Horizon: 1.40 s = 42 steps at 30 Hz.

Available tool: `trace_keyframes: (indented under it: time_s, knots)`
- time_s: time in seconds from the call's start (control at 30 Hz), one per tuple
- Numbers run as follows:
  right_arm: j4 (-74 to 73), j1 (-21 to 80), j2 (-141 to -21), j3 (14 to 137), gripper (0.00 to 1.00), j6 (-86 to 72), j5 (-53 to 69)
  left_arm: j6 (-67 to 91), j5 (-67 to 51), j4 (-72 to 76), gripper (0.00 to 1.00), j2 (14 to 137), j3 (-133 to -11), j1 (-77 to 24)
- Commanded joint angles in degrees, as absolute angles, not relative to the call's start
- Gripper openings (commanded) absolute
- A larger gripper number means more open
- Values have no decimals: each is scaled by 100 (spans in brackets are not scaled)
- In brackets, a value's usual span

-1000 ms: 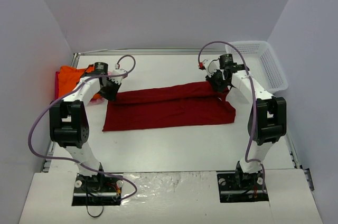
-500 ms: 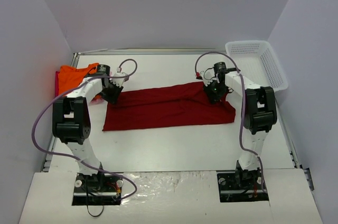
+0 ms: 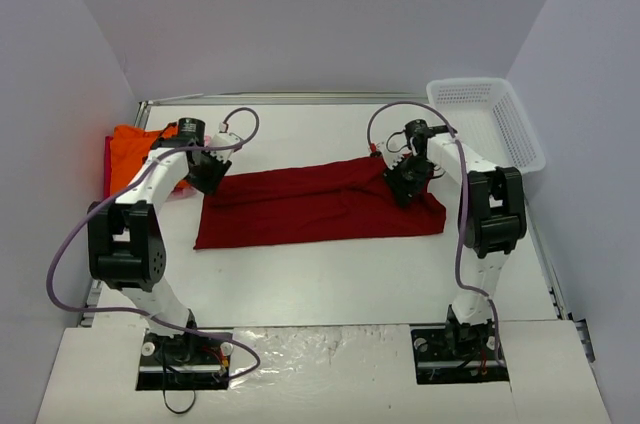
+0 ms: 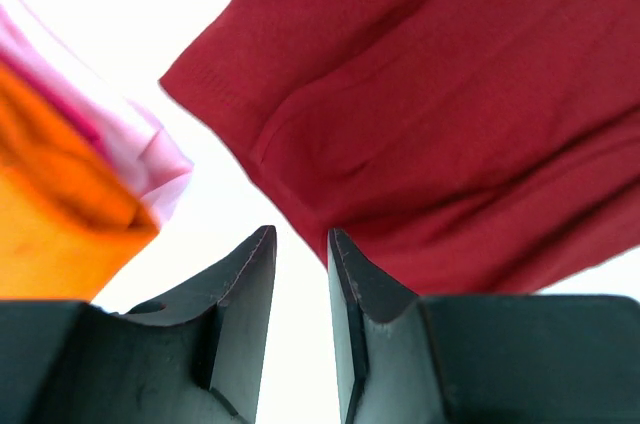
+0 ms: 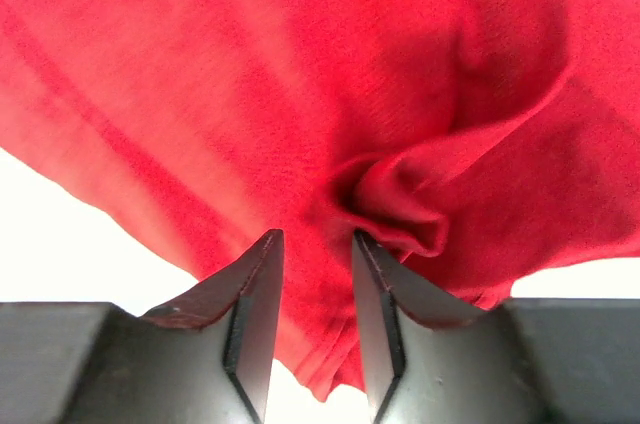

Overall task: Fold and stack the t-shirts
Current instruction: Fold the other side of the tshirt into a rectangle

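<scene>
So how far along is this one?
Done: the dark red shirt lies folded into a long strip. In hand: nothing; left gripper and right gripper hang open at its ends. Left: fold it shorter, stack it with the orange shirt and pink shirt at far left.

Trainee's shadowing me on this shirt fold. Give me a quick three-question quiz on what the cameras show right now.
1. True or false: the left gripper has its jaws apart over bare table, just off a corner of the dark red t-shirt.
2. Where does the white mesh basket stand? A: at the far right corner. B: between the arm bases. C: at the left edge.
3. Which gripper hangs over a bunched fold in the dark red t-shirt?
Key: 1 true; 2 A; 3 the right gripper, its jaws apart too.
</scene>
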<state>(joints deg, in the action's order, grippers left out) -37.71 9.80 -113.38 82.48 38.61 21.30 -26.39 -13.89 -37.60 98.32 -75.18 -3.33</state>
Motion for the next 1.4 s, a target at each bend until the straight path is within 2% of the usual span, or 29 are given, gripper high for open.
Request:
trace_keyframes:
  time_s: [0.0,0.4,0.67,0.87,1.1,1.37]
  knots:
    - [-4736,1011,-10741,8464,31,4297,2452,-2786,-1389,-4157,27,9300,-7734,-352]
    - [-5695,976,-10521,8472,43,4922,2566,-2751,-1336,-4342,27,8895,-7778,-316]
    - [-5678,835,-10450,9218,46,5010,2812,-2400,-1495,-4219,26,8184,-8077,-123]
    - [-5361,659,-11292,9870,52,4825,3032,-2145,-1239,-3929,26,7814,-8007,-88]
    - [-5370,659,-12664,11405,51,4623,3427,-2039,-1099,-3885,26,7664,-7814,-70]
    - [-5484,659,-13526,11988,50,4702,3586,-2021,-976,-3867,26,7550,-7638,-26]
